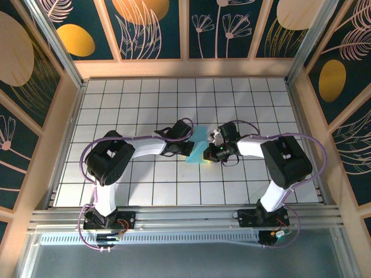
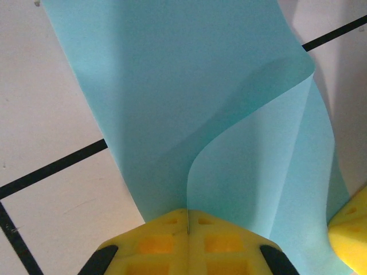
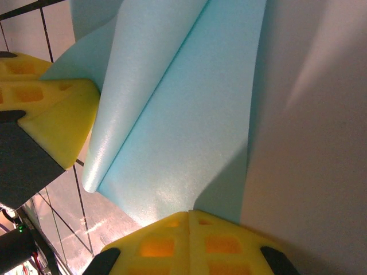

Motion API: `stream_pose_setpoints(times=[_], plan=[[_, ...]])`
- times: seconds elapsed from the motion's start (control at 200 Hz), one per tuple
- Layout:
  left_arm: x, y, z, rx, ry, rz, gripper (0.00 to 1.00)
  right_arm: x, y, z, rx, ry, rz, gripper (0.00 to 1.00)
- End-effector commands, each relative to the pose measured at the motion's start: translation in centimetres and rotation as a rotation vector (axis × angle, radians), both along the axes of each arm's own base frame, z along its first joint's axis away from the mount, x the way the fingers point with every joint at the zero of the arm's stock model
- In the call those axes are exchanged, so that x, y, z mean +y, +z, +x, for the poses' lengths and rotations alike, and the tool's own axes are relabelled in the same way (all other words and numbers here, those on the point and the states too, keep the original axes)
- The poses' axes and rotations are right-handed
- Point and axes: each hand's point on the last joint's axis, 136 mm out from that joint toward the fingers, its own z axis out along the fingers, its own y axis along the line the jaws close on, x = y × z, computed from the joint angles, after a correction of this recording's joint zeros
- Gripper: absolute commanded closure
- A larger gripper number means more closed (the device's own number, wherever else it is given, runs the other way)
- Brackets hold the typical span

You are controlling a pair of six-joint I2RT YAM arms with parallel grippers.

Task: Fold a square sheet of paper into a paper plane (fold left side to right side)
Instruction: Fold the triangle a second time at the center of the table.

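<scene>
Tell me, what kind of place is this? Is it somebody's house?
Most likely a robot practice booth, not a house. The left robot arm and right robot arm are bolted to a metal rail at the edge of a white grid table, boxed in by flower-patterned wall panels.

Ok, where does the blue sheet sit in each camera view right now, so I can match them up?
Top external: the blue sheet is at table centre, between the left gripper and the right gripper.
Left wrist: the sheet runs from the top edge down to the left gripper at bottom centre, curling over.
Right wrist: the sheet is at centre, folded over, above the right gripper.
Shared landmark: the table's black grid lines.
</scene>
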Motion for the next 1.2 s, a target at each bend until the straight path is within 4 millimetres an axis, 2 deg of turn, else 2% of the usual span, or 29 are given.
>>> stream_pose_setpoints(times=[0.0, 0.27, 0.465, 0.611, 1.021, 1.196], plan=[[0.7, -1.7, -0.1, 0.017, -0.005, 0.041, 1.00, -0.7, -1.3, -1.8, 0.075, 0.008, -0.049, 1.00], [0.9, -1.8, -0.2, 0.021, -0.006, 0.045, 1.00, 0.6, 3.6, 0.6, -0.017, -0.026, 0.113, 1.00], [0.9, -1.8, -0.3, 0.022, -0.007, 0.043, 1.00, 1.8, 5.2, 2.8, -0.081, -0.072, 0.175, 1.00], [0.9, -1.8, -0.4, 0.023, -0.006, 0.043, 1.00, 2.5, 5.3, 4.2, -0.103, -0.086, 0.180, 1.00], [0.7, -1.9, -0.4, 0.029, -0.009, 0.036, 1.00, 4.4, 4.1, 5.9, -0.105, -0.072, 0.176, 1.00], [0.7, -1.9, -0.4, 0.028, -0.010, 0.036, 1.00, 4.4, 2.8, 5.5, -0.078, -0.061, 0.146, 1.00]])
